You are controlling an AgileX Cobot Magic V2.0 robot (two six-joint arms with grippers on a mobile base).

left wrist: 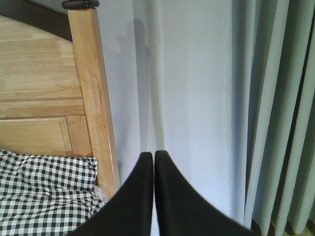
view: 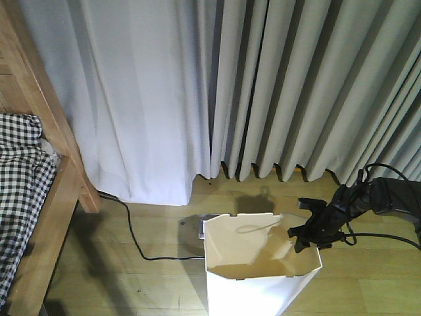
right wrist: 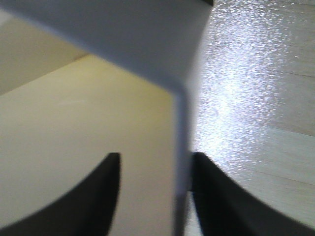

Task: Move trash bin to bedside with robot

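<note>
The white trash bin [view: 260, 289] with a cream interior stands on the wooden floor at the bottom centre of the front view. My right gripper [view: 304, 238] is at the bin's right rim. In the right wrist view the right gripper [right wrist: 155, 157] is open and straddles the bin wall [right wrist: 181, 123]: one finger is inside, apart from the wall, and the other is outside against it. The bed, with its wooden frame [view: 49, 217] and checkered bedding [view: 20, 171], is at the left. My left gripper [left wrist: 153, 155] is shut and empty, raised near the bed's headboard post [left wrist: 91, 88].
Grey-white curtains [view: 263, 85] hang to the floor behind the bin. A black cable [view: 135, 243] runs across the floor from the bed's corner to a small grey object [view: 196, 228] behind the bin. Black cables [view: 385, 234] trail from the right arm.
</note>
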